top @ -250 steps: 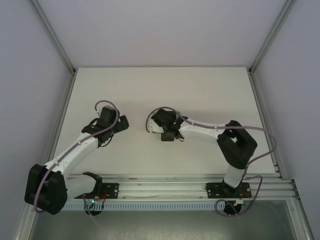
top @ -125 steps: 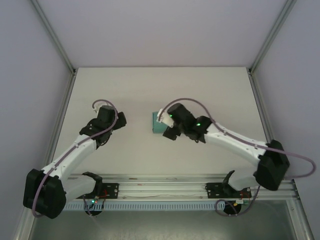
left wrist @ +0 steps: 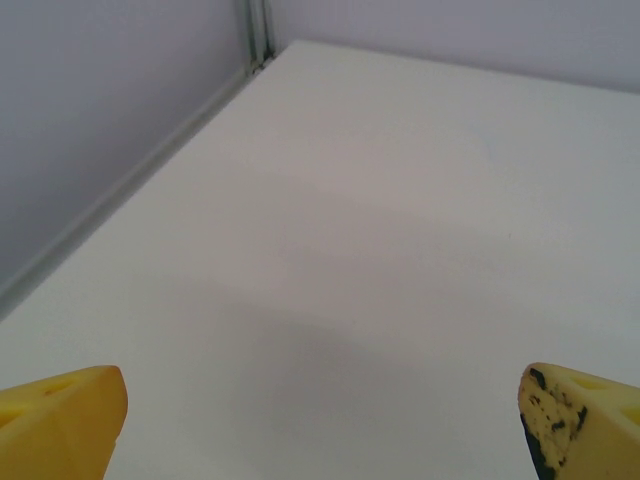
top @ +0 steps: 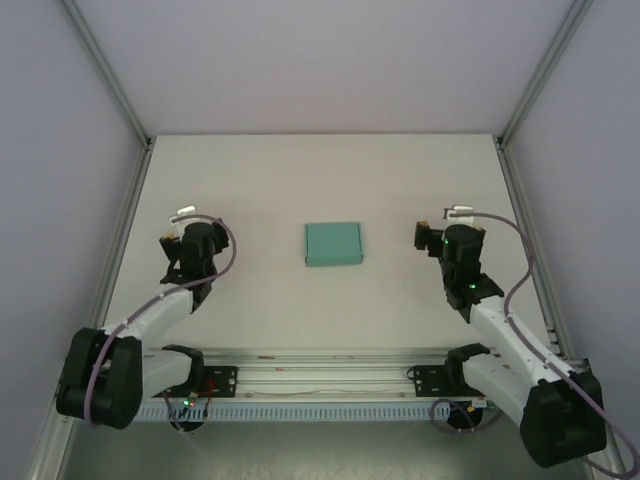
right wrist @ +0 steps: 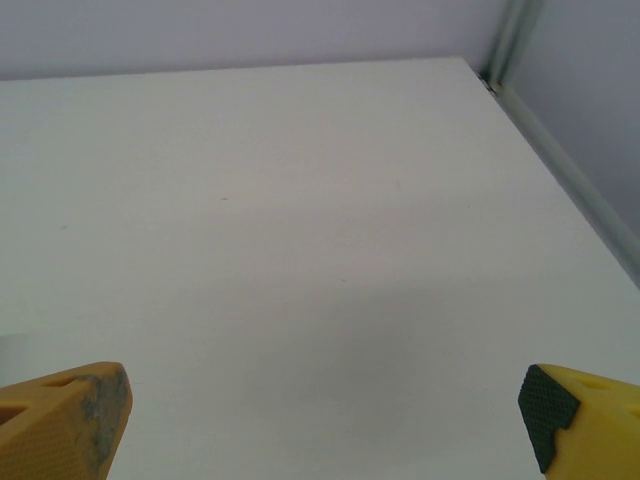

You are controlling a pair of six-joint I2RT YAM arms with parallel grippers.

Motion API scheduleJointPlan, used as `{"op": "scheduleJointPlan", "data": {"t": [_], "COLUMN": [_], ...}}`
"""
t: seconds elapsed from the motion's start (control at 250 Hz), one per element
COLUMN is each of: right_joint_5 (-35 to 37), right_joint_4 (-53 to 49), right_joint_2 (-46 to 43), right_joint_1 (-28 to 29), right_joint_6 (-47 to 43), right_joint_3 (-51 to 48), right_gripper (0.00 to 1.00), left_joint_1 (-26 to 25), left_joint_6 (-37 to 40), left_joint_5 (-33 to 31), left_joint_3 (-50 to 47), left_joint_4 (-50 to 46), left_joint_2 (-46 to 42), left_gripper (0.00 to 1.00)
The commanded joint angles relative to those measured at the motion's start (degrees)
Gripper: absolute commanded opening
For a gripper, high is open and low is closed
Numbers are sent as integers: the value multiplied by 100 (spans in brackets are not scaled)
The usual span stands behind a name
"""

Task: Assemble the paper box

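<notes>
The left pincer (left wrist: 320, 428) is over the left side of the counter (top: 400, 175), about midway back. Its yellow fingertips (left wrist: 62, 420) are spread wide apart with nothing between them. The right pincer (right wrist: 325, 420) mirrors it on the right, jaws just as far apart and holding nothing. Both wrist views look past the tips onto bare white surface.

About level with the pincers, about midway between the two arms and well apart from each, lies the paper box (top: 333, 243). It is a small, flat teal rectangle resting on the counter, with no loose flaps showing from above. Beyond it the counter runs back to the pale rear wall (top: 320, 60).

Going by this, the folding looks finished and the box has been set down. Whether every tab is fully tucked cannot be told from overhead, and no further step is apparent.
</notes>
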Motion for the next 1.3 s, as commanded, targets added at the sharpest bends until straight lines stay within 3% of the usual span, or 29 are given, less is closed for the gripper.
{"op": "scheduleJointPlan", "data": {"t": [0.0, 0.064, 0.132, 0.32, 0.468, 0.536, 0.612, 0.688, 0.855, 0.903, 0.963, 1.035, 1.103, 1.295], "right_joint_5": [97, 188, 388, -59, -40, 86, -439, -722, -795, -842, -761, -648, -815, -825], "right_joint_4": [1592, 2148, 2392, 3188, 3247, 3070, 2821, 2582, 2676, 3225, 4782, 3745, 4098, 3788], "right_joint_2": [269, 534, 760, 1719, 2810, 3087, 3305, 3232, 3176, 3162, 3486, 3167, 3381, 3286], "right_joint_1": [-155, -248, -319, -586, -682, -793, -1130, -1309, -1354, -1359, -1354, -1368, -1334, -1333], "right_joint_6": [387, 379, 425, 153, 164, 356, 594, 719, 696, 682, 728, 805, 648, 650], "right_joint_3": [-423, -590, -581, -454, -11, 245, 501, 547, 447, 87, -457, -206, -210, -134], "right_gripper": [100, 100, 100, 100, 100, 100, 100, 100, 100, 100, 100, 100, 100, 100], "left_joint_1": [146, 201, 265, 325, 621, 640, 732, 747, 747, 747, 747, 745, 747, 746], "left_joint_6": [473, 414, 323, 894, 956, 704, 735, 659, 680, 698, 679, 697, 698, 697], "left_joint_5": [202, 237, 401, 724, 950, 1100, 1198, 1208, 1204, 1191, 1201, 1201, 1202, 1209], "left_joint_3": [-317, -470, -397, -303, -901, -516, -663, -554, -576, -590, -566, -577, -571, -568], "left_joint_4": [1502, 2057, 1920, 2352, 4910, 3301, 3941, 3495, 3608, 3696, 3566, 3630, 3601, 3610], "left_joint_2": [472, 787, 762, 1101, 2290, 1805, 2035, 1896, 1941, 1965, 1929, 1948, 1943, 1944], "left_gripper": [100, 100, 100, 100, 100, 100, 100, 100, 100, 100, 100, 100, 100, 100]}}
